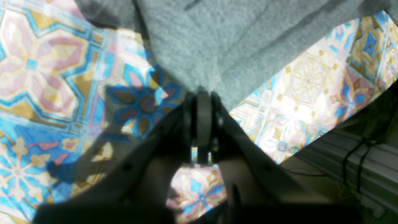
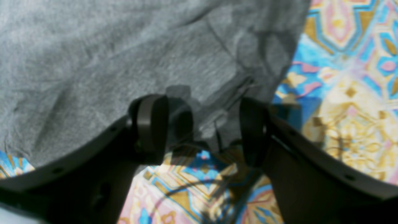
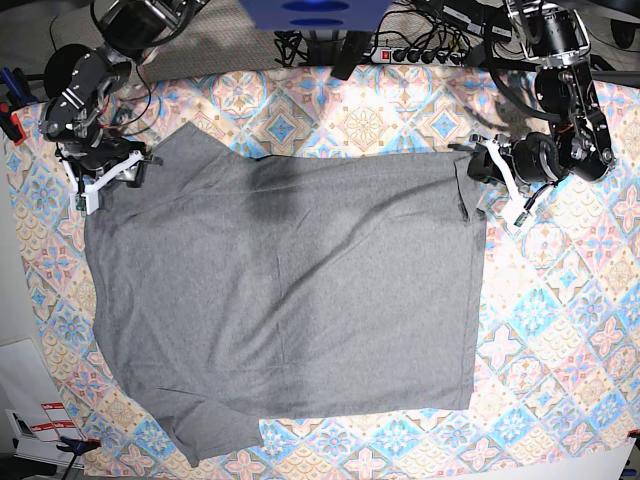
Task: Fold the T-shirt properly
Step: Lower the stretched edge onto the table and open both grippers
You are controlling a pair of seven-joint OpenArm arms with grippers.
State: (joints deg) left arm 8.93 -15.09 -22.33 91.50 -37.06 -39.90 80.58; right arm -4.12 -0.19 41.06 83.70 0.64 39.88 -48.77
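Partly blurred, left hand (image 1: 203,93) pinching T-shirt (image 3: 290,290) edge, right hand (image 2: 199,124) open

- One grey T-shirt (image 3: 290,290), spread flat.
- One tile-patterned tablecloth (image 3: 560,330) beneath it.
- Two robot arms, one at each far corner of the shirt.
- Two grippers: the left gripper (image 3: 478,160) and the right gripper (image 3: 128,168).
- One blue object (image 3: 430,50) along the far edge.
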